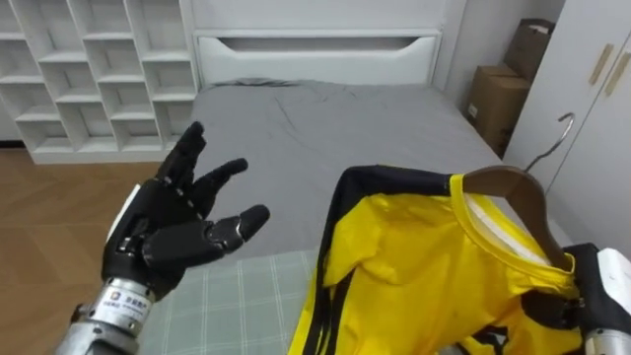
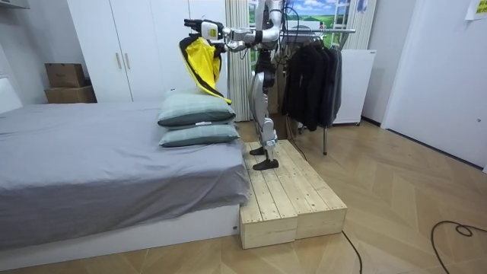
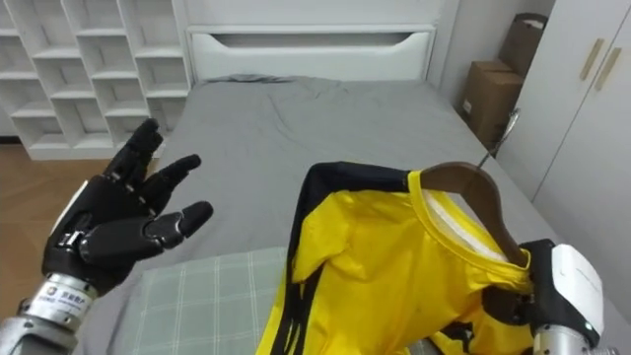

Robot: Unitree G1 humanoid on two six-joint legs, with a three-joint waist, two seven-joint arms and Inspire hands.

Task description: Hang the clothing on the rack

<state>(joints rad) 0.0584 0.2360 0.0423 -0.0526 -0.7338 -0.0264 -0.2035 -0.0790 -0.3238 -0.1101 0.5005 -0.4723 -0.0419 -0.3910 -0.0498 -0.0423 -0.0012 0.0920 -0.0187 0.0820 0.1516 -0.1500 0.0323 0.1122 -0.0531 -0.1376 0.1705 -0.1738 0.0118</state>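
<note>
Right robot hand (image 1: pixel 592 296) closed on low end of brown wooden hanger (image 1: pixel 513 189) threaded through yellow black-trimmed shirt (image 1: pixel 414 266), held above near edge of grey bed (image 1: pixel 325 128). Left robot hand (image 1: pixel 168 247) spread, empty, just left of shirt. Hanger axis rising away from right palm, hook farthest.

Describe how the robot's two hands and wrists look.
The left robot hand is black with grey finger segments, above a silver wrist cuff bearing a printed label. The right robot hand has a white shell on its back and black parts beneath.
</note>
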